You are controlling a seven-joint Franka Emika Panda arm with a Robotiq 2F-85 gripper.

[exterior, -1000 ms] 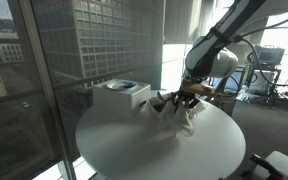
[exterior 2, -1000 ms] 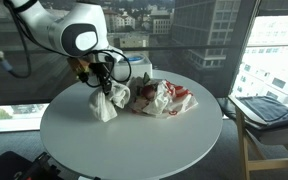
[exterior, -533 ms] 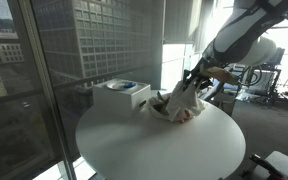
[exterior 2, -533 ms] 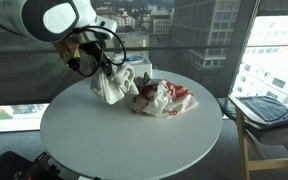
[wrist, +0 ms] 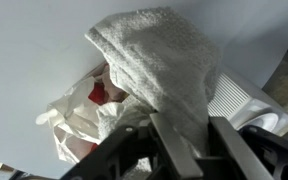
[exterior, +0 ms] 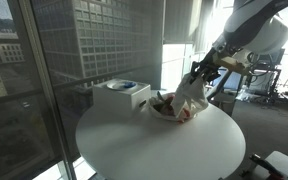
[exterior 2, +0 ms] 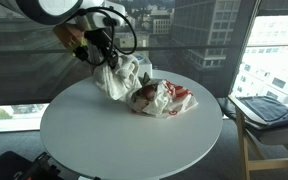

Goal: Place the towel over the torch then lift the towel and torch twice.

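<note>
While fingers (wrist: 176, 148) pinch the towel (exterior 2: 119, 78) aloft | red-and-white bag (exterior 2: 166, 100) just beside | white box (exterior: 121, 97) near, on table (exterior 2: 114, 145)

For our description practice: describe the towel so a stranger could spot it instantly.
Find the round white table; above it the robot's gripper holds a drooping cloth. That towel is plain off-white, unlike the red-and-white heap beside it and the rigid white box.
</note>
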